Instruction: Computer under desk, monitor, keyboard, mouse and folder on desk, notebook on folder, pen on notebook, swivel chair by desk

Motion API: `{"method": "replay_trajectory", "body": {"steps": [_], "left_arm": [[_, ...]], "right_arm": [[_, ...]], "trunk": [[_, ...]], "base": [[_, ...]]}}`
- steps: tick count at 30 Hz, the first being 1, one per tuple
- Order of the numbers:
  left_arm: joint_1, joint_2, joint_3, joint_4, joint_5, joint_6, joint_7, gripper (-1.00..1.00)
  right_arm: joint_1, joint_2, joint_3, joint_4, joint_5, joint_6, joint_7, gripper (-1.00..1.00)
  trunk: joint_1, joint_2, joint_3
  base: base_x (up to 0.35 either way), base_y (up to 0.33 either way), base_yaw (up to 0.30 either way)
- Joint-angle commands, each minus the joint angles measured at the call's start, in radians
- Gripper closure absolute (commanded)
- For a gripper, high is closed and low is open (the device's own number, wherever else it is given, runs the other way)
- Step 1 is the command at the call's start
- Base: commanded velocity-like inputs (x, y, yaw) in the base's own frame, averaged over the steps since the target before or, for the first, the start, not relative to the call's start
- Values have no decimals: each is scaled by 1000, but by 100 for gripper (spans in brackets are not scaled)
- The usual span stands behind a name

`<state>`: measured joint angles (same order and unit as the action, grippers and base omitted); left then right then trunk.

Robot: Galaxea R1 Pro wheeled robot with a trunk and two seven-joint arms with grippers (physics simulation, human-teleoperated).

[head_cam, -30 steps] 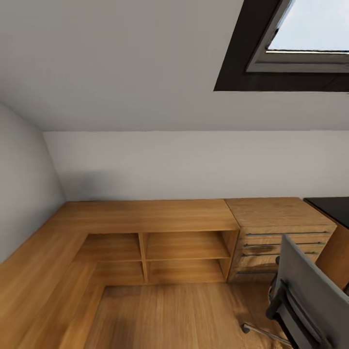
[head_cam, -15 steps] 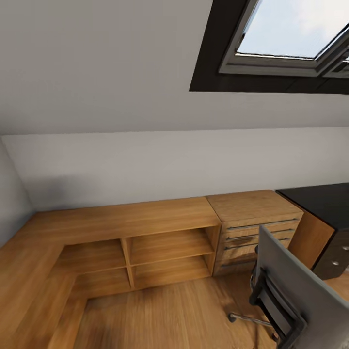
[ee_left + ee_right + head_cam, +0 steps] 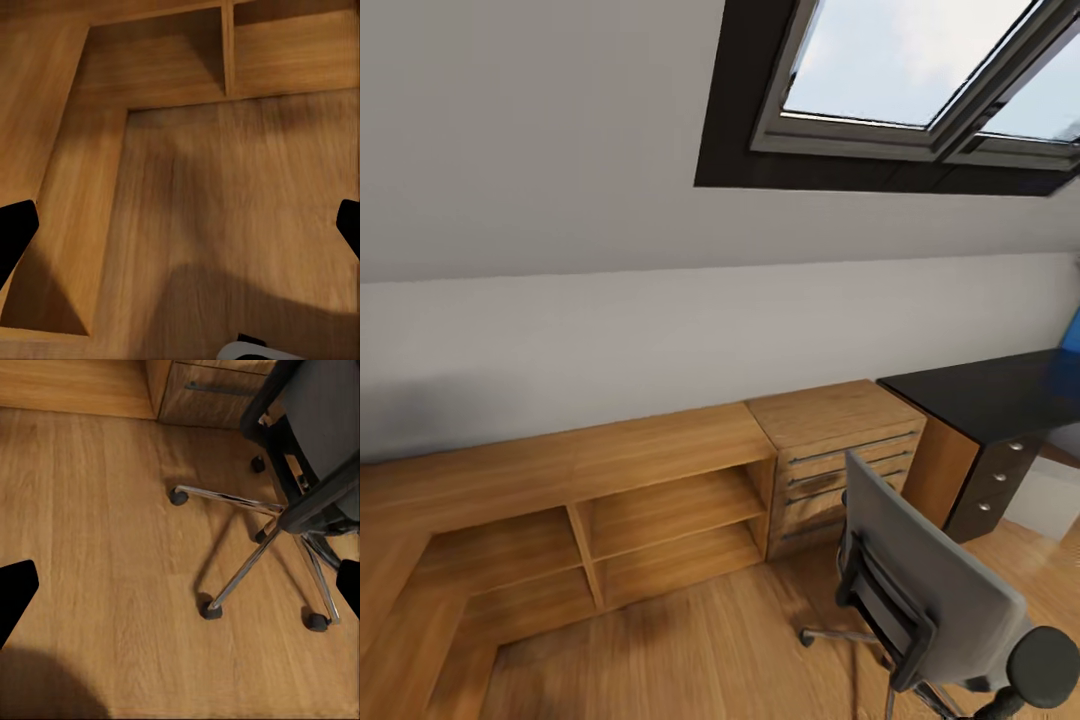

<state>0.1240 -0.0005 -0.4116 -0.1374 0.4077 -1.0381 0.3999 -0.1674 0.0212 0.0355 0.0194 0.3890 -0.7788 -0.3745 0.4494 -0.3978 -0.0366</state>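
The swivel chair [image 3: 935, 585] stands at the lower right of the head view with its grey backrest toward me, which hides the seat. Its chrome legs and casters [image 3: 247, 551] spread over the wooden floor in the right wrist view. Behind it, at the right edge, is the black desk [image 3: 990, 395] with its drawer unit and silver knobs [image 3: 1000, 478] and a sliver of blue panel [image 3: 1072, 332]. My left gripper [image 3: 180, 229] is open above the floor beside a low shelf. My right gripper [image 3: 180, 589] is open above the floor, short of the chair's base.
A light wooden chest [image 3: 835, 445] with bar handles stands between the desk and a long low wooden shelf unit [image 3: 610, 505] that runs along the wall and turns the corner at the left. A dark-framed skylight [image 3: 900, 80] sits in the sloped ceiling.
The camera has turned to the right, so the whole picture has slid left. More of the desk, its drawers and the chair now shows.
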Motion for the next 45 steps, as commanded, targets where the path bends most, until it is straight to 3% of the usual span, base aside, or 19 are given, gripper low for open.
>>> {"method": "replay_trajectory", "body": {"steps": [1, 12, 23, 45], "left_arm": [[0, 0, -9, -2, 7, -1, 5, -100], [0, -1, -9, -2, 6, -2, 5, -100], [0, -1, -10, -2, 6, -2, 5, -100], [0, 0, -10, -2, 6, -1, 5, -100]], "right_arm": [[-1, 0, 3, 2, 7, 4, -10, -100], [-1, 2, 1, 2, 5, 23, -11, -100], [-1, 2, 3, 2, 7, 24, -11, -100], [-1, 1, 4, 2, 7, 24, -9, -100]], "trunk": [[1, -2, -3], [1, -2, -17], [1, -2, -31], [1, -2, -46]], "base": [[0, 0, -230], [0, 11, -184], [86, 240, -178], [30, 54, -257]]}}
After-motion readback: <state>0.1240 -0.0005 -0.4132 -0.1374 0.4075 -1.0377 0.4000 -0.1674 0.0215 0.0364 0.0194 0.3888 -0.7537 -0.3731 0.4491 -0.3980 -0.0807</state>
